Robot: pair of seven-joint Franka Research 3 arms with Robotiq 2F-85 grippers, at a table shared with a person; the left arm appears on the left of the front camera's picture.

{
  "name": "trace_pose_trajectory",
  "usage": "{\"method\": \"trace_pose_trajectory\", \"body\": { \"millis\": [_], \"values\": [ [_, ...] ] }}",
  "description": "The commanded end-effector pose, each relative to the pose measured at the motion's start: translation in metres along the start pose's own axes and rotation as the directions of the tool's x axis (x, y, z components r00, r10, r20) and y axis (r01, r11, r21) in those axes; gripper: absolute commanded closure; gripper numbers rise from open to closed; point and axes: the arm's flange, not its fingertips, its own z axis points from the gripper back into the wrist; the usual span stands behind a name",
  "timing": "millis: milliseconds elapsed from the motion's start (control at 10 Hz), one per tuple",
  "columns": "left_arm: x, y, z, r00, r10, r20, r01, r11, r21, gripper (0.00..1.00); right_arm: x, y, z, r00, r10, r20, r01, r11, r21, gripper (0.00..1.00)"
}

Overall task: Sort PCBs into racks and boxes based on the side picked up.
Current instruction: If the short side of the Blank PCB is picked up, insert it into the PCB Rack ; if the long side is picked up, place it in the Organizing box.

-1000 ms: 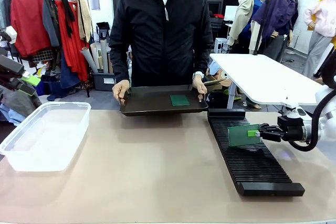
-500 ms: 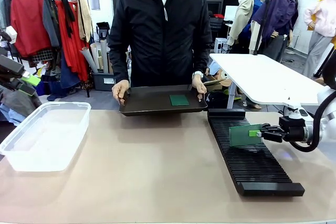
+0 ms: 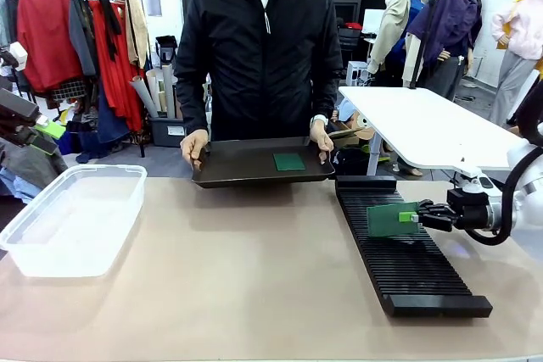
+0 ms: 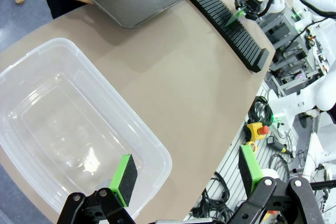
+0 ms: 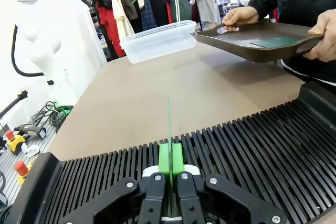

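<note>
PCB (image 3: 392, 219) stands on edge over the rack (image 3: 416, 277) at the right, pinched at one short edge by my right gripper (image 3: 417, 216). I judge it light, stiff, thin, easily scratched; an edge grip is best. My left gripper (image 4: 185, 157) is wide.

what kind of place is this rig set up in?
Probably a robot lab or workshop, not a factory floor: a rail of clothes behind the person, loose cables and an emergency-stop button beside the table.
</note>
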Motion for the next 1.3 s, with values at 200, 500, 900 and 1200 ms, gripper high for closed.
{"method": "trace_pose_trajectory", "body": {
  "millis": [200,500,900,1200],
  "values": [
    [0.000,0.000,0.000,1.000,-0.001,0.003,0.001,1.000,-0.006,0.00,-0.007,-0.001,-0.001,0.999,0.039,-0.023,-0.039,0.999,-0.013,1.00],
    [0.000,0.000,0.000,1.000,-0.001,0.003,0.001,1.000,-0.006,0.00,-0.011,-0.004,0.002,0.998,0.020,-0.053,-0.020,1.000,-0.004,1.00],
    [0.000,0.000,0.000,1.000,-0.001,0.003,0.001,1.000,-0.006,0.00,-0.012,-0.005,0.004,0.998,0.016,-0.060,-0.016,1.000,-0.006,1.00],
    [0.000,0.000,0.000,1.000,-0.001,0.003,0.001,1.000,-0.006,0.00,-0.013,-0.006,0.005,0.998,0.014,-0.065,-0.014,1.000,-0.008,0.86]
  ]
}}
